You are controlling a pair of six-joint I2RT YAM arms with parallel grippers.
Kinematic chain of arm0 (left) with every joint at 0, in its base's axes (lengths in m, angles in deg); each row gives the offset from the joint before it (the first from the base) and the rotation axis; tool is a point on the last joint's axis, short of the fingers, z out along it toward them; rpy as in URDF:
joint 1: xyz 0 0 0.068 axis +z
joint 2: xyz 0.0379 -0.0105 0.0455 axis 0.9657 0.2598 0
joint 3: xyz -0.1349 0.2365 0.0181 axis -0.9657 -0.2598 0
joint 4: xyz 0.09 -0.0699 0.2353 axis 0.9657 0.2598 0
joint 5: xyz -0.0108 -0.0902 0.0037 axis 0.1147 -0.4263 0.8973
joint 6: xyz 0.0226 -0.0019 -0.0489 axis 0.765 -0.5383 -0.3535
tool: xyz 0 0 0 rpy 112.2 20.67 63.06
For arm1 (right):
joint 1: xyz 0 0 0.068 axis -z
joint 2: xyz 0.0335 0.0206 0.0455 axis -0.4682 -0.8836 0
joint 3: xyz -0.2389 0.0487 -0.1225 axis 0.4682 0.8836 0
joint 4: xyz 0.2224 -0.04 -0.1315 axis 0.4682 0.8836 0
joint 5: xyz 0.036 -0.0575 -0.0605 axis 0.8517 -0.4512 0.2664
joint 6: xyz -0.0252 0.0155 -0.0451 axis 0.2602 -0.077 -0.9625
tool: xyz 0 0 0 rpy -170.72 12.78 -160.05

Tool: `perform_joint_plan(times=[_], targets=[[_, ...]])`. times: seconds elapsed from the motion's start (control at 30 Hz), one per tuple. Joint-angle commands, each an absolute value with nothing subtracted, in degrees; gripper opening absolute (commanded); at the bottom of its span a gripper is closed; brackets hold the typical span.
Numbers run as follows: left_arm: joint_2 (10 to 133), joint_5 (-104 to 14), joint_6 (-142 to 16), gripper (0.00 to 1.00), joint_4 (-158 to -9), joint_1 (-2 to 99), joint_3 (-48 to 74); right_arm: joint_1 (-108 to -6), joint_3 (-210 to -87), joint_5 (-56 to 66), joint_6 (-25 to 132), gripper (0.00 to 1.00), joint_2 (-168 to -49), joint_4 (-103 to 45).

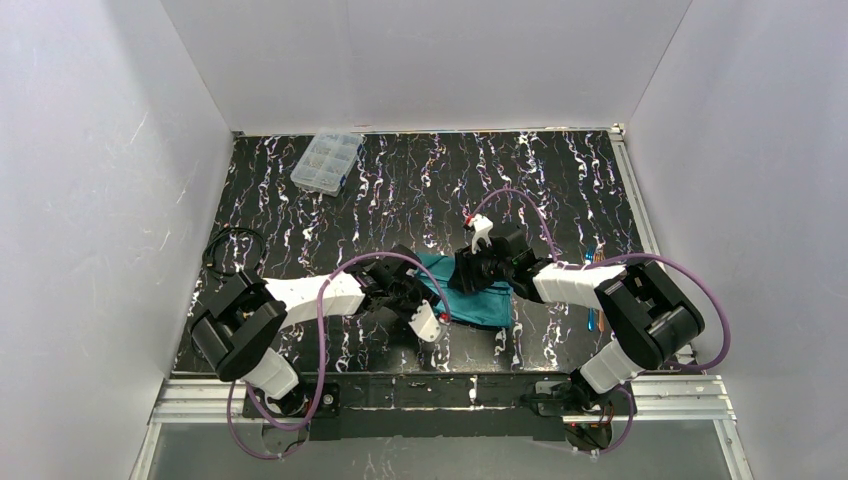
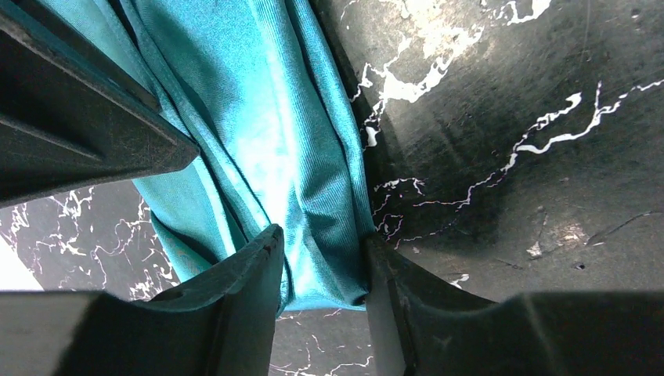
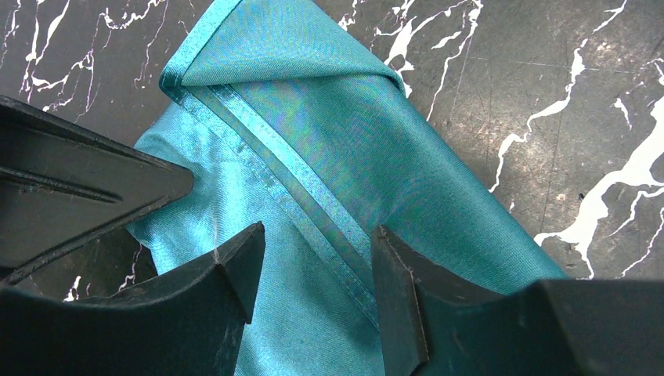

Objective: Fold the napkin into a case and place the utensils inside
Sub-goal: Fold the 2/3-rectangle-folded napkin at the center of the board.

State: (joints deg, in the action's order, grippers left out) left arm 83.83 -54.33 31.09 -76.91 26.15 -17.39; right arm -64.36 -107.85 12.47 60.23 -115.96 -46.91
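The teal-green napkin [image 1: 478, 302] lies partly folded on the black marbled table, between my two grippers. In the left wrist view, my left gripper [image 2: 321, 262] is closing on a bunched fold of the napkin [image 2: 266, 133], and the cloth fills the gap between its fingers. In the right wrist view, my right gripper [image 3: 317, 258] is open over the napkin [image 3: 337, 149], with the lighter stitched hem [image 3: 313, 204] running between its fingers and a folded-over corner at the top. In the top view, the left gripper [image 1: 425, 300] and right gripper [image 1: 478, 275] are close together. The utensils [image 1: 592, 316] lie to the right, by the right arm.
A clear plastic compartment box [image 1: 327, 160] stands at the back left. A black cable loop [image 1: 235, 250] lies at the left. White walls enclose the table on three sides. The right gripper's finger [image 2: 78, 117] shows in the left wrist view.
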Motion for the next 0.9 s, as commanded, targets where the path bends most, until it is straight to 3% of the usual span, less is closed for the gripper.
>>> perform_joint_plan(times=[0.0,0.43,0.5,0.73,0.87], targets=[[83.9,-53.7,28.7,0.39,-75.1,26.5,-18.1,-64.6,-106.7,13.8,60.9,0.60,-115.9,-46.2],[79.3,-51.5,26.0,0.34,-76.0,26.9,-18.8,-64.6,-106.6,13.3,59.9,0.60,-115.5,-45.3],[79.0,-51.5,25.3,0.30,-75.8,26.9,-18.7,-64.6,-106.7,13.2,59.8,0.60,-115.4,-45.3],[80.8,-54.0,23.4,0.00,-70.4,26.9,-15.1,-64.6,-107.0,13.8,59.1,0.60,-114.7,-45.9],[82.3,-54.3,23.5,0.00,-68.3,26.9,-14.0,-64.6,-107.2,14.1,58.8,0.61,-114.1,-46.3]])
